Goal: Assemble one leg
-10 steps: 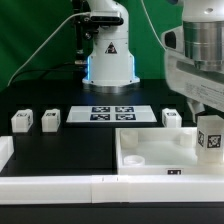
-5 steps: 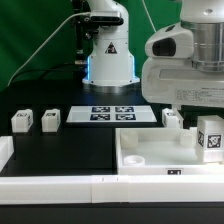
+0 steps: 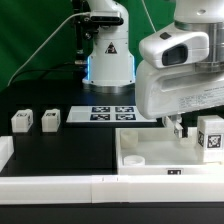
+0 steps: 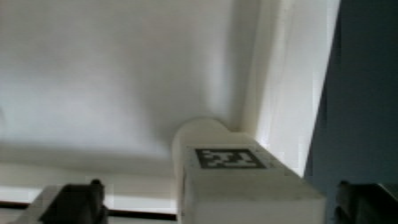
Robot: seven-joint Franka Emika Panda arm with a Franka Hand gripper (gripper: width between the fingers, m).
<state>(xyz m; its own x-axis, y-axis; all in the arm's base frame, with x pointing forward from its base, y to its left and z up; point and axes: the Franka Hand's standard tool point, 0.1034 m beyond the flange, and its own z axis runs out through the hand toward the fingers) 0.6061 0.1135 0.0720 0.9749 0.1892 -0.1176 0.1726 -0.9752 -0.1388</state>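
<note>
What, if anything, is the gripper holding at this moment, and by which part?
Nothing is held. The gripper is open, its fingers apart on either side of the leg, not touching it.

Exterior: set low at the front edge of the table (image 3: 70,140), facing across it toward the base (image 3: 108,60), arm (image 3: 180,70) close to the lens. Wrist: aimed down past the fingertips (image 4: 71,200), very near tabletop (image 4: 107,80) and leg (image 4: 222,160). Shared: the tabletop's floor and wall.
</note>
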